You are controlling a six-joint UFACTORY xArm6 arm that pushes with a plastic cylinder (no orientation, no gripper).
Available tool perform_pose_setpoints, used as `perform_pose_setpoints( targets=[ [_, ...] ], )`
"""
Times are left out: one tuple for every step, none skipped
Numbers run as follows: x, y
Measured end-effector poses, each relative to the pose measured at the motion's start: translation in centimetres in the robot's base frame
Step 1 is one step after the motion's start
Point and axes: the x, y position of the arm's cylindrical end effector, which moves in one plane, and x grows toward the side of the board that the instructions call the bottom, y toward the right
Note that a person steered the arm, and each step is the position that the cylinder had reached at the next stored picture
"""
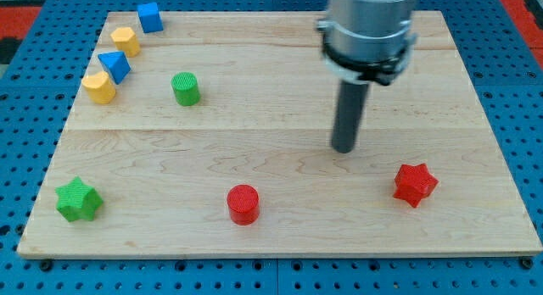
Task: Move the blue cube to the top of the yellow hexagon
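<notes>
Blue cube at the board's top-left corner, just up and to the right of the yellow hexagon, nearly touching it.

My tip rests right of centre, well apart from the cube, which lies far toward the view's upper left; there is no claw, only a rod, touching and holding nothing. A blue wedge-like block, a second yellow block and a green cylinder lie nearby. The arm's upper part is cut off by the view's top; whether cube and hexagon touch is unclear.
</notes>
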Motion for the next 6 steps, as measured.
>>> perform_pose_setpoints(
  targets=[
    [-0.4, 1.3],
    [-1.4, 1.3],
    [-4.2, -2.7],
    [-11.0, -9.3],
    [-18.9, -16.4],
    [-23.8, -22.7]
  ],
)
